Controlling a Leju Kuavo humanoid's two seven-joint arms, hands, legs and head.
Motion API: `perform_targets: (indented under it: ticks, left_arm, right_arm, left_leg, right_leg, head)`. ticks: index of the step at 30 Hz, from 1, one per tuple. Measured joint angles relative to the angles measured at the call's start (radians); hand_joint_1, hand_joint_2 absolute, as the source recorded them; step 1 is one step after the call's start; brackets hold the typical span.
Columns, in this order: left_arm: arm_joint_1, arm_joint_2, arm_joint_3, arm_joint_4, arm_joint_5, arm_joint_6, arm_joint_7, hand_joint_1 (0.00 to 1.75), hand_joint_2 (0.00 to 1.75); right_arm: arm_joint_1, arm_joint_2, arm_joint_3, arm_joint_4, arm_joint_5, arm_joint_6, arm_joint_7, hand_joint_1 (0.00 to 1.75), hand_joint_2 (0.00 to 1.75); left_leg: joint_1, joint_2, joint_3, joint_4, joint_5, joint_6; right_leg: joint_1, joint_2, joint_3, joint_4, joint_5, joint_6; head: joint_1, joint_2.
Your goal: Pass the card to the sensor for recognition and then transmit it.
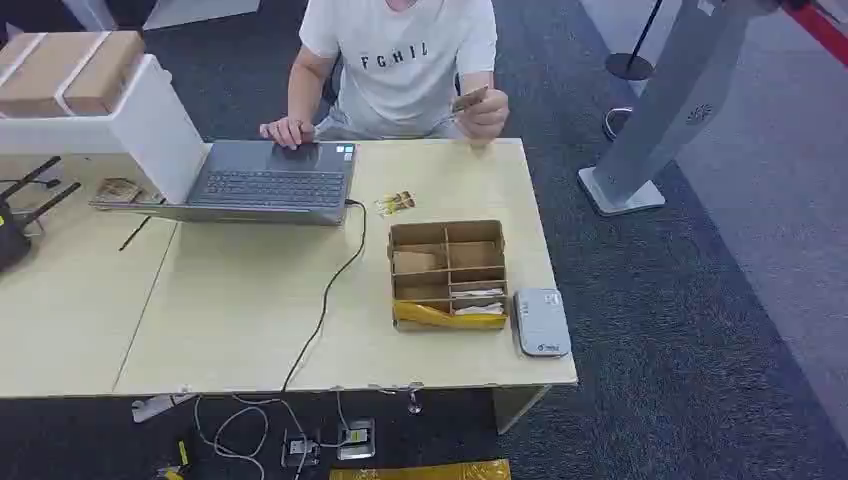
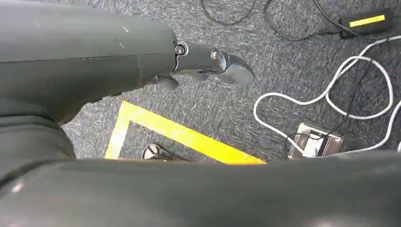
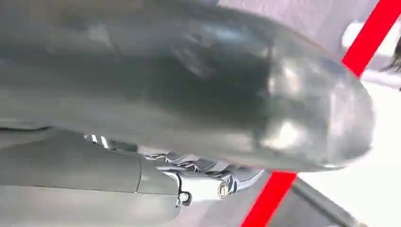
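Table (image 1: 250, 330): laptop (image 1: 265, 185) at far edge, left of centre; compartmented box (image 1: 447, 272) to its right, nearer; sensor (image 1: 541, 322) just beside box's right side. Person (image 1: 400, 60) behind table (card (image 1: 468, 99) held above far edge). Cable (image 1: 325, 310) runs from laptop off near edge.

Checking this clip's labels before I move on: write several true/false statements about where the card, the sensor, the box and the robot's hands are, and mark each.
1. A person's hand holds a card above the table's far edge. True.
2. The white sensor sits inside the divided box. False: it lies on the table beside the cardboard box, against its side.
3. The laptop is closed. False: it lies open, with the person's other hand on it.
4. The left hand hangs above carpet and cables, holding nothing. True.
5. The right hand holds the card. False: no card shows in it.
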Motion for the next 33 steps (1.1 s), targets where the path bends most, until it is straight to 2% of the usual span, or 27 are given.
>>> perform_targets:
  ticks: [6, 14, 15, 33]
  left_arm:
    - [-0.006, 0.001, -0.021, 0.004, 0.007, 0.016, 0.0, 0.0, 0.0]
    - [-0.011, 0.003, -0.047, 0.008, 0.01, 0.024, 0.0, 0.0, 0.0]
    - [-0.011, 0.003, -0.048, 0.009, 0.01, 0.024, 0.0, 0.0, 0.0]
    - [-0.016, 0.014, -0.097, 0.018, 0.006, 0.023, 0.0, 0.0, 0.0]
  right_arm:
    - [-0.02, -0.053, -0.02, -0.122, 0.147, 0.038, 0.061, 0.0, 0.0]
    - [-0.108, -0.094, -0.032, -0.319, 0.344, 0.104, 0.15, 0.0, 0.0]
    - [-0.123, -0.097, -0.031, -0.343, 0.367, 0.114, 0.16, 0.0, 1.75]
    - [-0.365, -0.111, 0.042, -0.773, 0.764, 0.351, 0.35, 0.0, 1.75]
  left_leg:
    - [0.0, -0.002, -0.001, 0.0, 0.001, 0.001]
    - [0.0, -0.007, -0.001, 0.0, 0.002, 0.001]
    - [0.0, -0.007, -0.001, 0.0, 0.002, 0.002]
    - [0.0, -0.009, -0.001, 0.0, 0.003, 0.002]
  right_leg:
    - [0.0, -0.002, 0.001, 0.0, 0.0, 0.0]
    - [0.0, -0.006, 0.001, 0.0, 0.0, 0.0]
    - [0.0, -0.006, 0.001, 0.0, 0.0, 0.0]
    - [0.0, -0.009, 0.001, 0.0, 0.0, 0.0]
  head:
    - [0.0, 0.0]
    - [0.0, 0.0]
    - [0.0, 0.0]
    - [0.0, 0.0]
